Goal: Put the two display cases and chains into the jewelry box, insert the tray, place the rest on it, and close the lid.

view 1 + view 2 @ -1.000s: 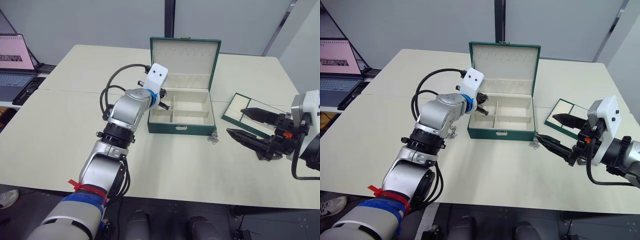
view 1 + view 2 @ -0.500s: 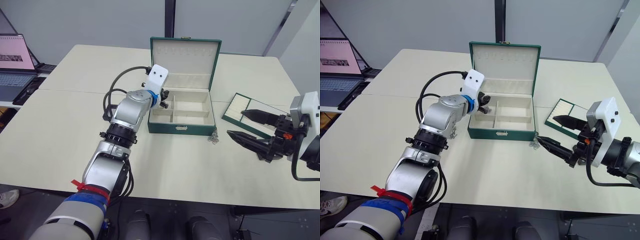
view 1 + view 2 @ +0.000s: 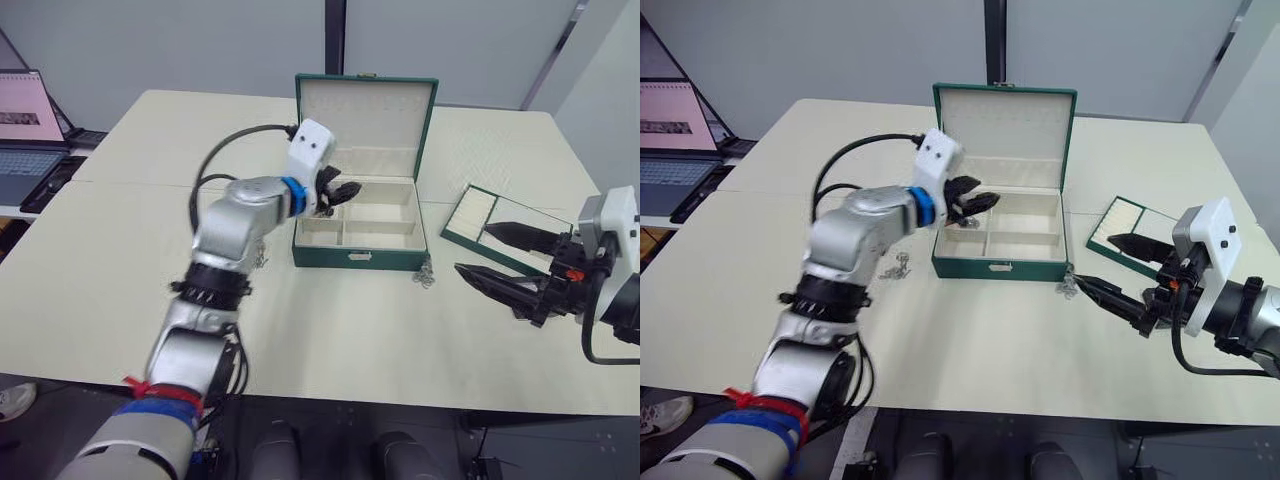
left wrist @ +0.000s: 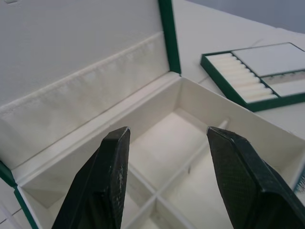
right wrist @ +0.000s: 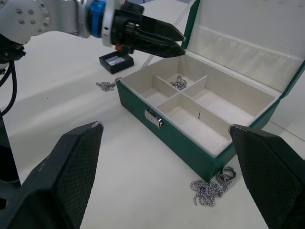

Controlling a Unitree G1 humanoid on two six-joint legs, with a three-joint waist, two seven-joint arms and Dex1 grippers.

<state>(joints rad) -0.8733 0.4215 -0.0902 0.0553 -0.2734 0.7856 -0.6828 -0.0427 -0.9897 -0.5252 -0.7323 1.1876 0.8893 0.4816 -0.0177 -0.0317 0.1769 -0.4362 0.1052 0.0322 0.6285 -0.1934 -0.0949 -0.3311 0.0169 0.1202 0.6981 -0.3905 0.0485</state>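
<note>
**Left hand over open jewelry box, both hands empty**

The jewelry box [image 3: 360,230] sits at the tabletop [image 3: 120,270] centre, lid [image 3: 366,112] raised upright at its 12 o'clock edge. The left hand [image 3: 340,193] hovers over the box's rear-left compartments, fingers [image 4: 102,181] spread, grasping nothing. One chain [image 5: 179,83] lies inside a rear compartment. A second chain [image 5: 107,85] and one display case [image 5: 116,61] lie on the tabletop at the box's 9 o'clock. A third chain [image 5: 209,185] lies just beside the box's front-right corner. The tray [image 3: 490,222] rests at the box's 3 o'clock, apart from it. The right hand [image 3: 500,255] hangs near the tray, fingers wide apart, empty.
</note>
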